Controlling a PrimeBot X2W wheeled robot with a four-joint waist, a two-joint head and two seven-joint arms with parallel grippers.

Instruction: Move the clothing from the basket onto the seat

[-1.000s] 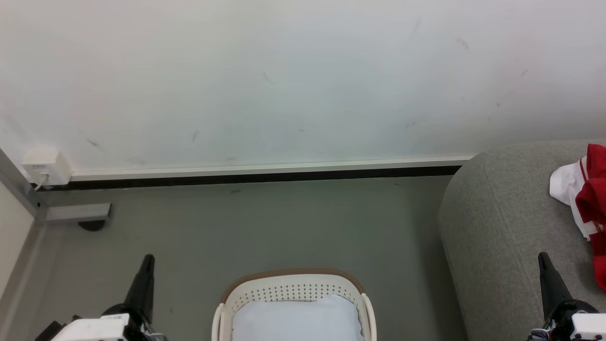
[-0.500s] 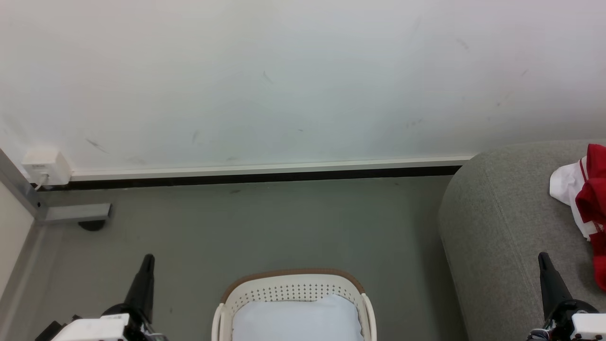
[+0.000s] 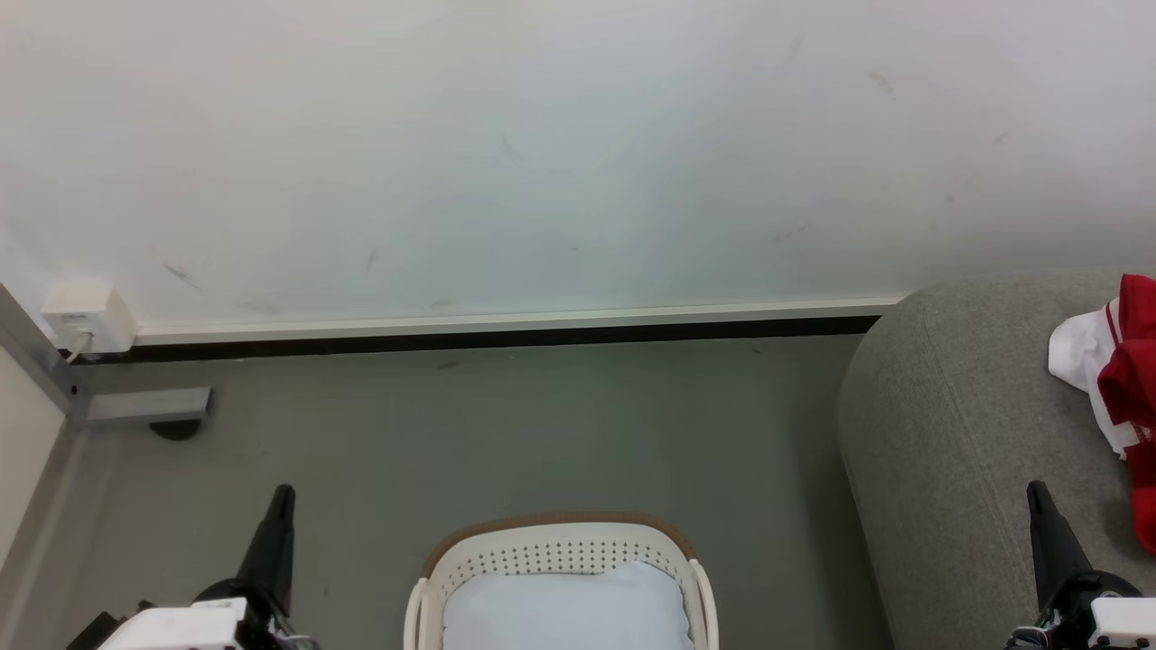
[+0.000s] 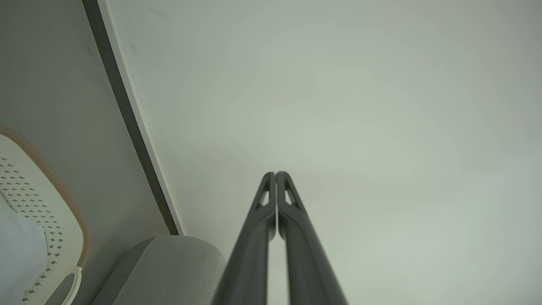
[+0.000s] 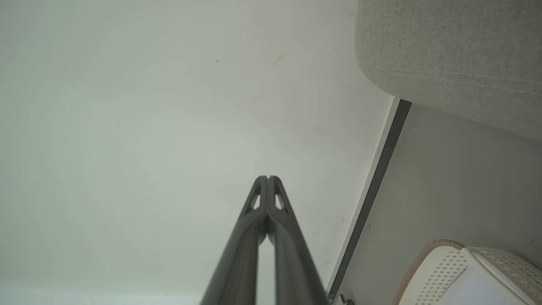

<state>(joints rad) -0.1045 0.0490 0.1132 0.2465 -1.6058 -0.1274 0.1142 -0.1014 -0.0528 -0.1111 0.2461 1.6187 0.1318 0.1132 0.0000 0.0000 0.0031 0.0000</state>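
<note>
Red clothing [image 3: 1129, 388] with white trim lies on the grey seat [image 3: 957, 433] at the right edge of the head view. The cream basket [image 3: 560, 548] with a brown rim stands on the floor at bottom centre, with a pale blue-white cloth [image 3: 564, 609] inside it. My left gripper [image 3: 282, 495] points up at lower left, beside the basket. Over the seat's front part my right gripper [image 3: 1037, 492] also points up. Both are shut on nothing: the left gripper [image 4: 275, 173] and the right gripper [image 5: 267, 178] have their fingertips touching. The basket [image 4: 51, 199] and the seat [image 5: 449, 55] also show in the wrist views.
A white wall [image 3: 542, 153] with a baseboard [image 3: 506, 329] closes the far side. A wall socket box [image 3: 86, 316] and a grey metal foot [image 3: 149, 406] sit at the left. Grey floor [image 3: 506, 433] lies between basket and wall.
</note>
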